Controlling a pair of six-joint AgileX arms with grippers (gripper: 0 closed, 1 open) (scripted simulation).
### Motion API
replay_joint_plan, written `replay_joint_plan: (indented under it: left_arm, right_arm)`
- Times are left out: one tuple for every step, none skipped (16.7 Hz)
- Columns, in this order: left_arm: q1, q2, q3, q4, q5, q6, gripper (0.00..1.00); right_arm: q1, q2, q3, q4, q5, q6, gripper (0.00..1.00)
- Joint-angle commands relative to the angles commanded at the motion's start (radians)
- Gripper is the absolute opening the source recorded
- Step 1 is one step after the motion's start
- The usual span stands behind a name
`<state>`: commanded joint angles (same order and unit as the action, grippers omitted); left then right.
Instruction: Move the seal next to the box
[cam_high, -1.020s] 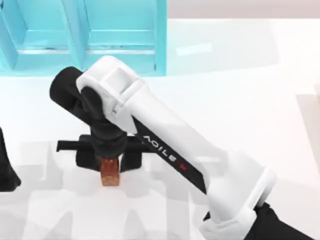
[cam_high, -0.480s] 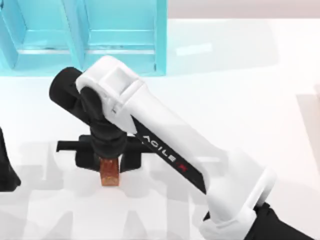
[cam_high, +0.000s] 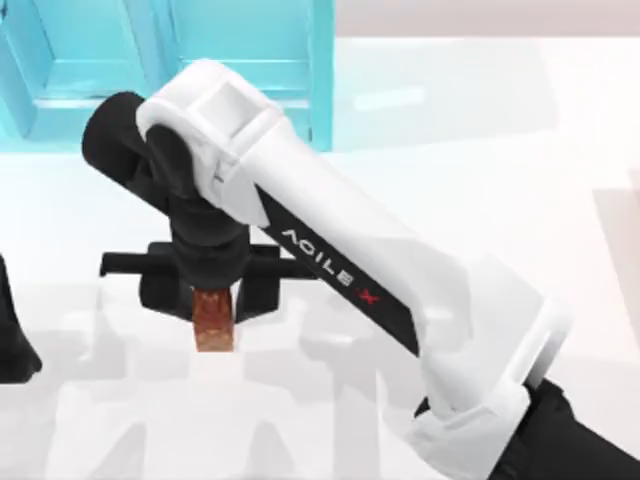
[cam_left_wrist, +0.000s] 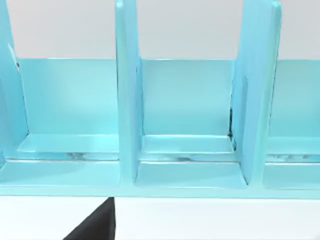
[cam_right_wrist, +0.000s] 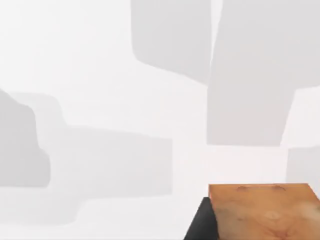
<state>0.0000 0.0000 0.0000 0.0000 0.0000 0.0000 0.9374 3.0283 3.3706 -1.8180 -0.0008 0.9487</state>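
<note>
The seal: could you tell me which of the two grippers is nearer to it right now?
The right. The right gripper is directly over the seal, its fingers flanking the block. The left arm sits parked at the table's left edge, well apart from it.

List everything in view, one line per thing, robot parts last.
seal: one, reddish-brown with orange speckles, held between the jaws of the right gripper, left of the table's middle.
shelf: one, cyan, with upright dividers, at the far left of the table.
table: one, white, beneath everything.
right gripper: one, black, on the white right arm reaching across toward the shelf side, shut on the seal.
left arm: one, black, parked at the table's left edge.
</note>
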Motion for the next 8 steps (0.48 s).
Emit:
replay_joint_plan:
  left_arm:
    - [0.0, 0.0, 0.0, 0.0, 0.0, 0.0, 1.0]
    - [0.0, 0.0, 0.0, 0.0, 0.0, 0.0, 1.0]
    - [0.0, 0.0, 0.0, 0.0, 0.0, 0.0, 1.0]
    - [0.0, 0.0, 0.0, 0.0, 0.0, 0.0, 1.0]
    - [0.0, 0.0, 0.0, 0.0, 0.0, 0.0, 1.0]
    - [0.0, 0.0, 0.0, 0.0, 0.0, 0.0, 1.0]
    - [0.0, 0.0, 0.0, 0.0, 0.0, 0.0, 1.0]
    - [0.0, 0.0, 0.0, 0.0, 0.0, 0.0, 1.0]
  right_arm:
    - [0.0, -0.019, -0.019, 0.001, 0.0, 0.0, 0.0]
    - [0.0, -0.027, -0.027, 0.002, -0.001, 0.0, 0.0]
    - [0.0, -0.027, -0.027, 0.002, -0.001, 0.0, 0.0]
    - [0.0, -0.027, -0.027, 0.002, -0.001, 0.0, 0.0]
    - [0.0, -0.025, -0.024, 0.001, -0.001, 0.002, 0.0]
    - [0.0, -0.025, -0.024, 0.002, -0.001, 0.001, 0.0]
    - [-0.009, -0.035, -0.03, 0.012, 0.003, -0.008, 0.0]
    - [-0.025, -0.055, -0.044, 0.032, 0.006, -0.027, 0.0]
